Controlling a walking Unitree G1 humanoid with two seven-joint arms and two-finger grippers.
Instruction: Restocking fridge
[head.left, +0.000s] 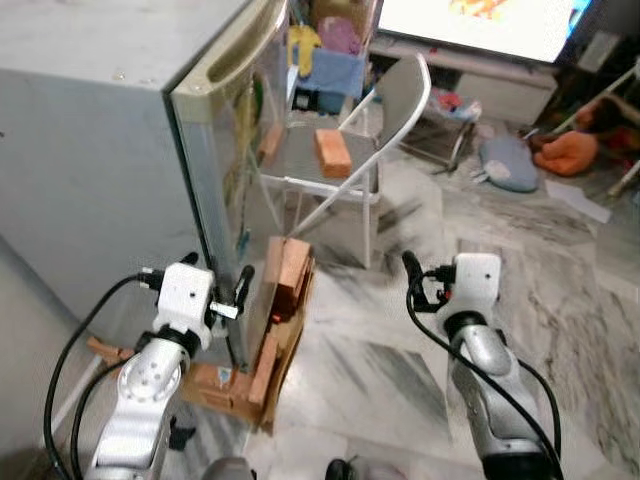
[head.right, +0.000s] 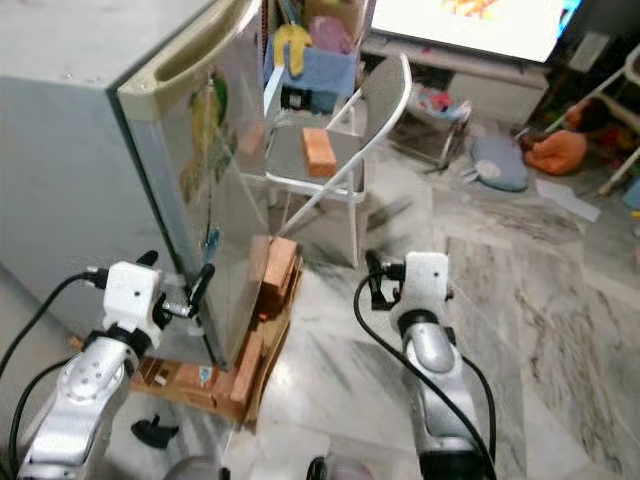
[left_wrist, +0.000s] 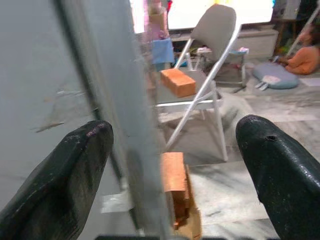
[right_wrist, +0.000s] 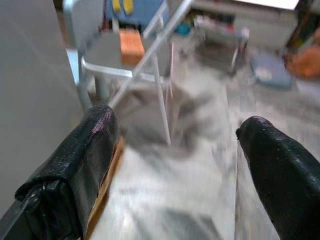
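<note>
The left gripper (left_wrist: 165, 165) reaches forward, fingers spread either side of the fridge door (head.left: 225, 170) edge. The right gripper (right_wrist: 175, 165) hovers open over the floor — an orange box (head.left: 332, 152) lies on the folding chair (head.left: 375, 140) beyond.

I see a grey folding chair (head.left: 390, 110) on the marble floor (head.left: 560, 290). A brick (head.left: 332, 152) lies on its seat. Behind the chair, a lit screen (head.left: 480, 20) glows, and a blue cloth (head.left: 335, 70) hangs beside it. To the chair's right, on the floor, lie a grey-blue cushion (head.left: 508, 163) and, further right, a child in orange.
</note>
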